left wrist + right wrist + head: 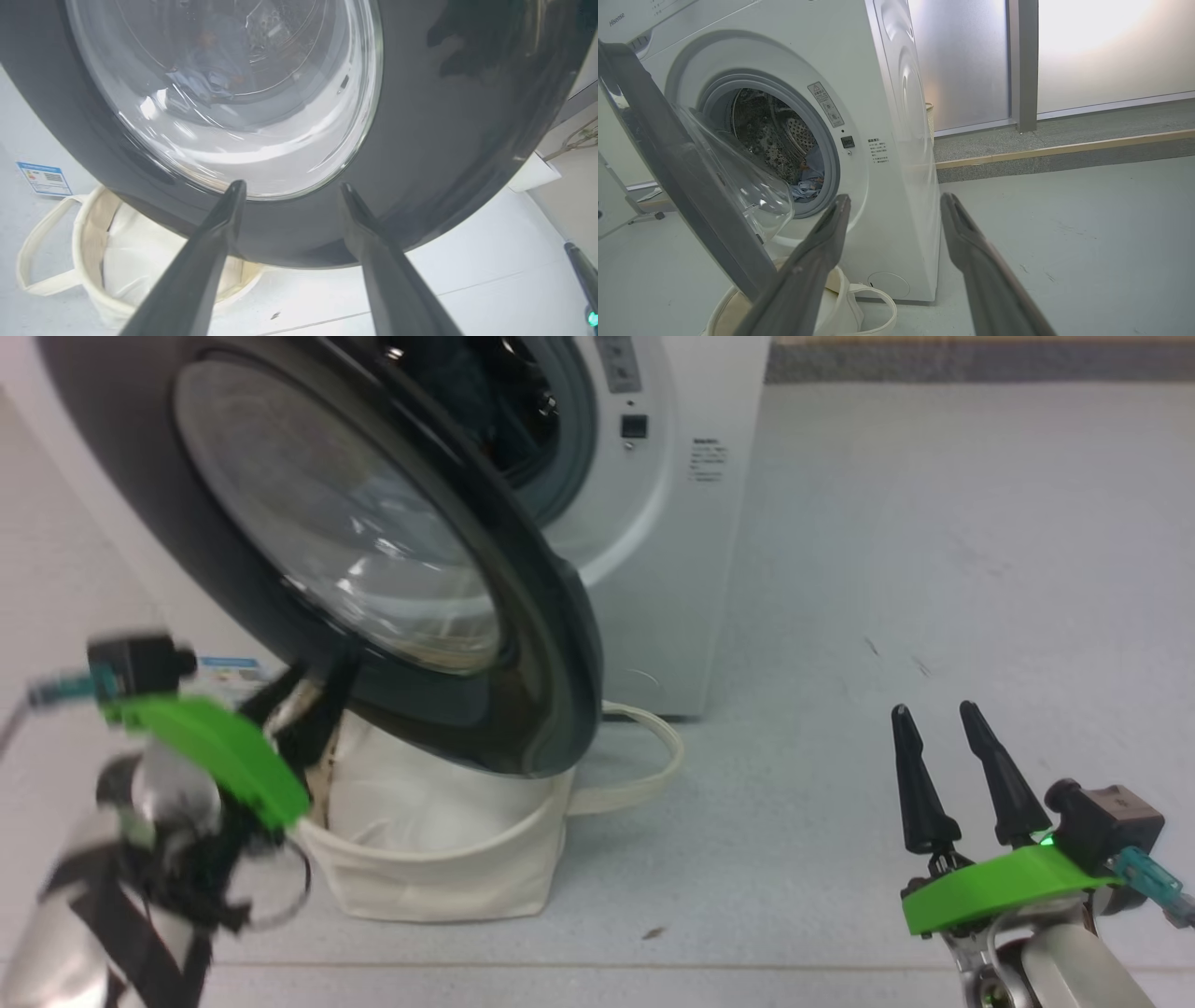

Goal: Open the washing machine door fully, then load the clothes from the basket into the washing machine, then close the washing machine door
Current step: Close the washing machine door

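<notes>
Inspecting head view: washing machine door stands partly open, its lower rim overhanging the basket at 7 o'clock, so access there is cramped. Left pincer at 8 o'clock reaches up to that rim. Right pincer at 4 o'clock hangs parted and empty.

Left wrist view: fingers spread wide, gripping nothing, tips at the black rim, judged placed to push the door.

Right wrist view: clothes lie inside the washing machine drum at 9 o'clock. Closing appears due.

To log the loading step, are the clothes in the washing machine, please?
In: the clothes lie in the washing machine, past its open door.
</notes>
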